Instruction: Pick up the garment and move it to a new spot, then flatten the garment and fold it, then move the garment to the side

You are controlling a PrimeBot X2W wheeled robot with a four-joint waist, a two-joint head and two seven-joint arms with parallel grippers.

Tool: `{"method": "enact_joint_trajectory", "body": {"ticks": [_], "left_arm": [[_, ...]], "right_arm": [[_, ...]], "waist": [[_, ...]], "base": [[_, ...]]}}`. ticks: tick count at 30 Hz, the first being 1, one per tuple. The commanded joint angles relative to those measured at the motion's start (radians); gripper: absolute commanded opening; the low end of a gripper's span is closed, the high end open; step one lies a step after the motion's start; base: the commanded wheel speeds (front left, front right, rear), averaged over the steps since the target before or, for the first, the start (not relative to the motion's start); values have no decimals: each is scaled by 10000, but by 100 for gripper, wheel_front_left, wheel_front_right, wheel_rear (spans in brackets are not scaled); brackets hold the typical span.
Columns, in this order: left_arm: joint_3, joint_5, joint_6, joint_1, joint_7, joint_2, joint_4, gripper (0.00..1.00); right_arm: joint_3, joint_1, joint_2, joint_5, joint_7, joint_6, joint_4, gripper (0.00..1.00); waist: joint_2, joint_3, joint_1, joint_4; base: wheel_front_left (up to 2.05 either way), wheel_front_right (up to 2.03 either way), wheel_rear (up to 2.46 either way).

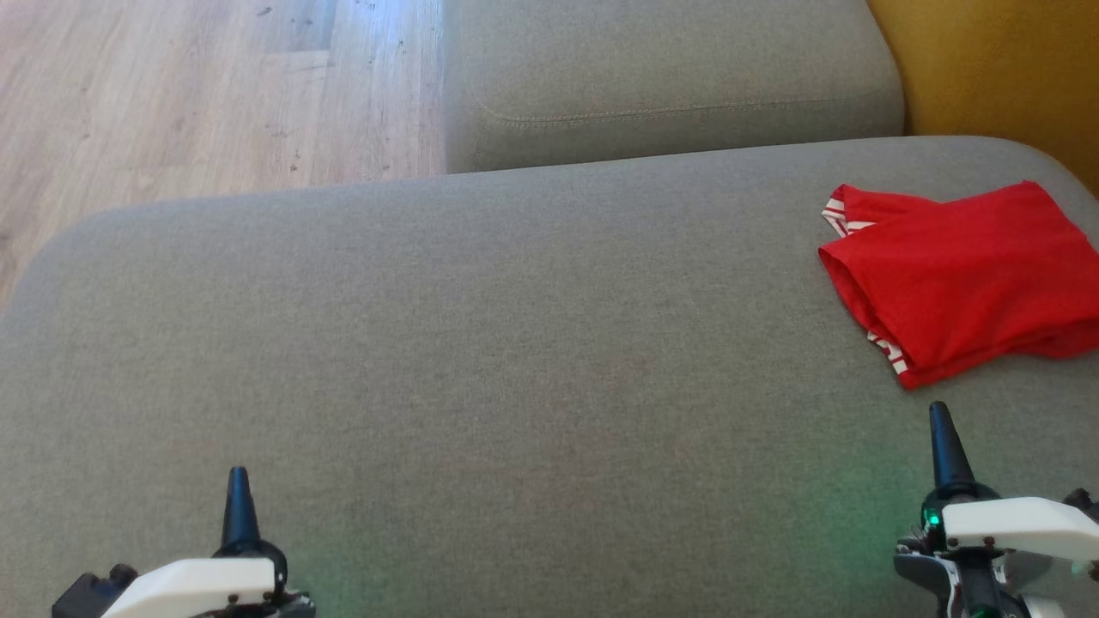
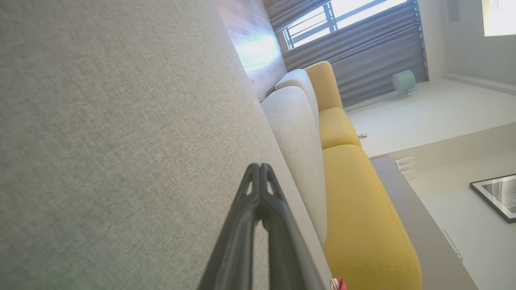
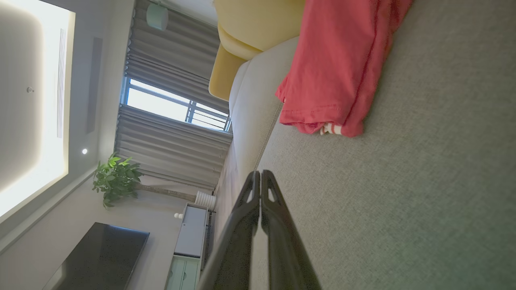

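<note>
The garment (image 1: 962,275) is red with red-and-white striped trim, folded into a compact rectangle at the far right of the grey couch cushion (image 1: 481,360). In the right wrist view the garment (image 3: 338,64) lies a little beyond my fingertips, untouched. My right gripper (image 1: 942,412) is shut and empty, just in front of the garment's near corner; its fingers meet at the tips in the right wrist view (image 3: 260,174). My left gripper (image 1: 238,476) is shut and empty at the lower left, far from the garment, tips together in the left wrist view (image 2: 259,166). A sliver of the garment (image 2: 338,284) shows at that view's bottom edge.
A second grey cushion (image 1: 670,77) sits beyond the main one. Yellow upholstery (image 1: 996,60) rises at the far right behind the garment. Wooden floor (image 1: 197,94) lies past the cushion's far left edge. Broad bare cushion stretches between the two grippers.
</note>
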Motion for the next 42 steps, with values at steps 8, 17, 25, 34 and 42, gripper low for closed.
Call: {"method": "enact_joint_trajectory", "body": {"ticks": [8,17,25,34,42], "left_arm": [[536,-1088,-228,-812,286,131,-195,0],[791,-2199,-389,-1112,582,121,-110,0],[997,-3085,-518,-1352,821,112,-41,0],[1130,-3557,-589,-1486,968,93,-2,0],[1161,-3531,-589,-1488,992,71,-1,0]], "right_arm": [[-84,-718,22,1172,318,-8,-437,0],[-306,-917,48,2334,614,-8,-502,0],[-485,-1076,70,3262,852,-9,-554,0],[-594,-1165,89,3765,992,-9,-582,0],[-611,-1166,101,3751,1005,-9,-581,0]], "waist": [[0,82,-1,1],[0,178,-1,3],[0,254,-1,4],[0,296,-1,4],[0,296,-1,4]], "base": [[0,0,0],[0,0,0],[0,0,0],[0,0,0],[0,0,0]]}}
